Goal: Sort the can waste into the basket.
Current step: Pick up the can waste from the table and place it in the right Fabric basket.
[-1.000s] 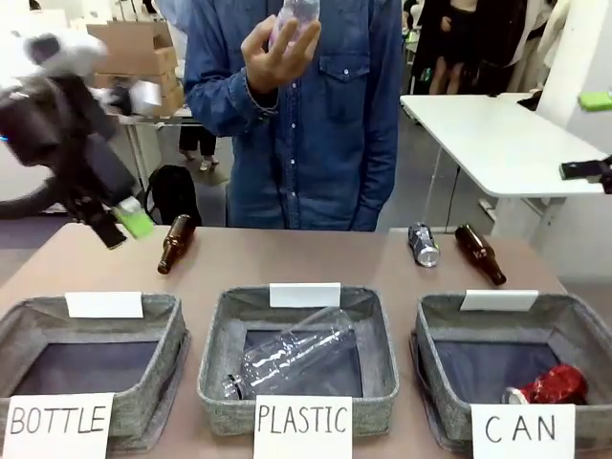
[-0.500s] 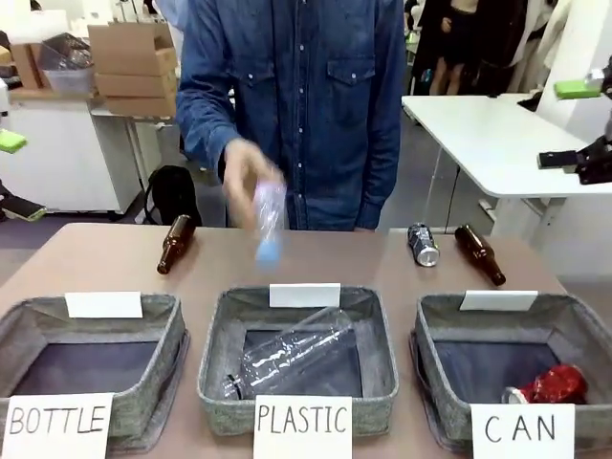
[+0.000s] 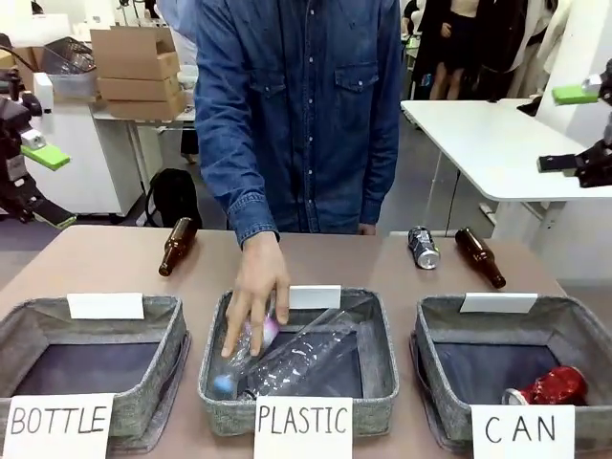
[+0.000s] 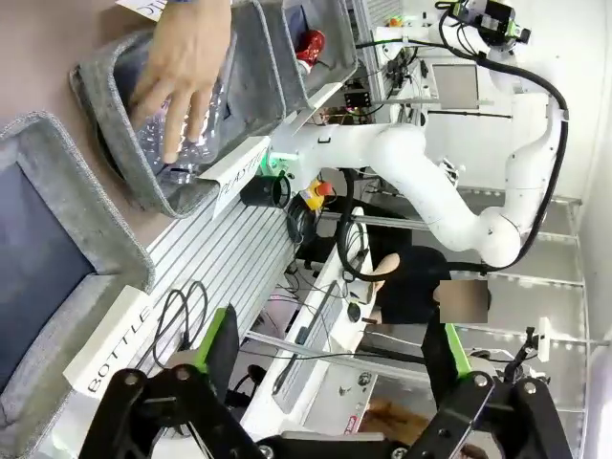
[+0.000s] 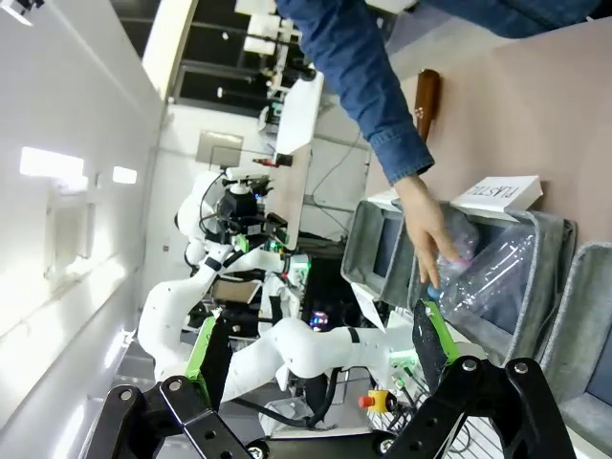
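Can waste number one, the crushed red can [image 3: 550,385], lies on its side in the near right corner of the basket marked CAN [image 3: 430,368], partly hidden behind that basket's white card [image 3: 522,430]. The left wrist view shows the same red can [image 4: 309,42] inside the farthest bin. The dark-printed can [image 3: 422,245] lies outside the basket, on the brown table [image 3: 115,263] beyond its far rim. It is just beside a brown glass bottle [image 3: 479,254] that lies at a slant.

In the middle, the person's hand [image 3: 256,296] reaches down into the PLASTIC basket [image 3: 382,335]. Its fingers are over a small bottle [image 3: 228,381] with a blue cap, next to a large clear plastic bottle [image 3: 311,356] lying there. A second brown bottle [image 3: 177,245] lies on the table behind the BOTTLE basket [image 3: 174,330].

The left gripper [image 3: 48,186] hangs at the far left edge, above table height and well apart from every bin; its jaws stand wide apart and hold nothing. The right gripper [image 3: 574,129] hangs high at the far right edge, its jaws likewise spread wide and empty.
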